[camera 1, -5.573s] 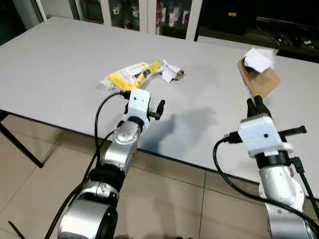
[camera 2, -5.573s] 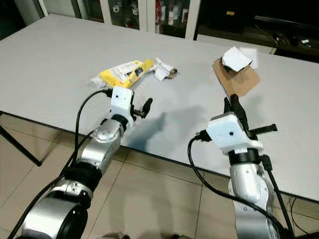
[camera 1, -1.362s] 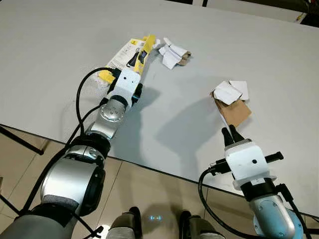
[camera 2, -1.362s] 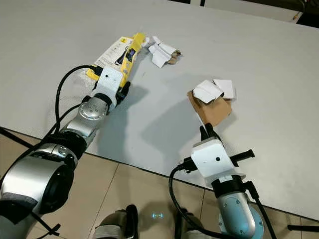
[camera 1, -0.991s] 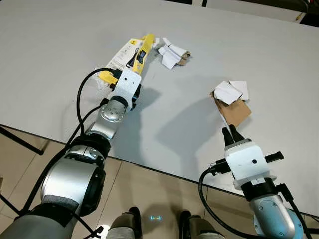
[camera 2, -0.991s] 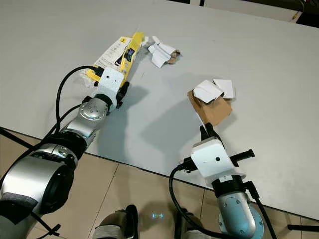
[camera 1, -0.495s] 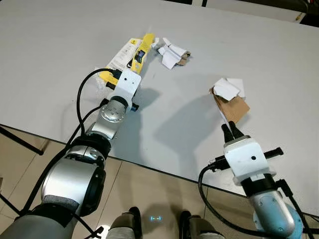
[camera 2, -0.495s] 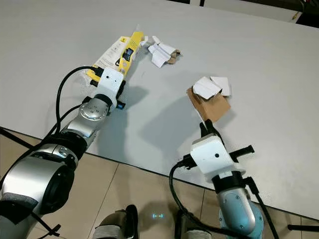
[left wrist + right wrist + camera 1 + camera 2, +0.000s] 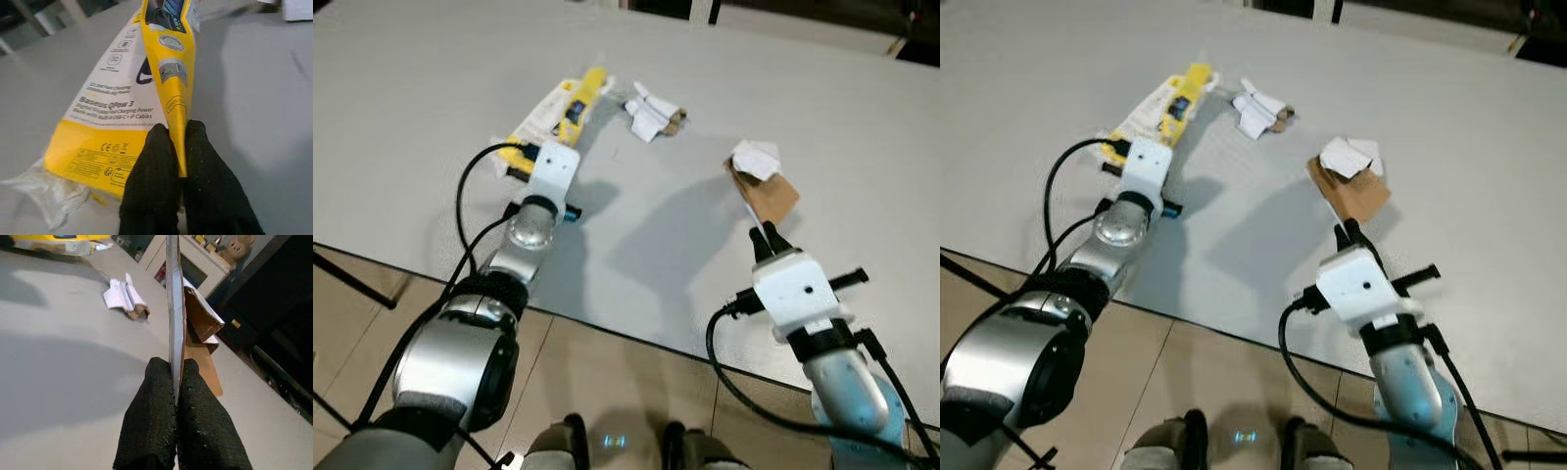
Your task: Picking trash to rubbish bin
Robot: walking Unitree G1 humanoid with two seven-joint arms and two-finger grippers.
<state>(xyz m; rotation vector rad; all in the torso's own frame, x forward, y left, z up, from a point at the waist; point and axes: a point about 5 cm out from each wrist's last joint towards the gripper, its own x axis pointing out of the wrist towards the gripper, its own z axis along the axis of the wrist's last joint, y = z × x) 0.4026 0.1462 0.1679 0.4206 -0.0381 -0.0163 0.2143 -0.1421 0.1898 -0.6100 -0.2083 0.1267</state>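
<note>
On the grey counter, in the upper left of the left eye view, lies a yellow package with a white printed panel and a bit of clear wrap at its near end. The left pincer is clamped on the near edge of that package: in the left wrist view the two black fingers press together with the thin yellow flap between them (the print on the panel reads "Baseus QPow 3"). The left arm reaches up from the lower left of the eye view, its white wrist block sitting just below the package.

At centre right of the left eye view, the right pincer is closed on the edge of a brown cardboard piece, which stands tilted up off the counter with torn white paper clinging to its far end. The right wrist view shows the cardboard edge-on, pinched between the fingertips.

Between the two held items, near the top centre of the eye view, a crumpled white scrap with a brown bit rests on the counter, just beside the far tip of the yellow package and well apart from the cardboard.
</note>
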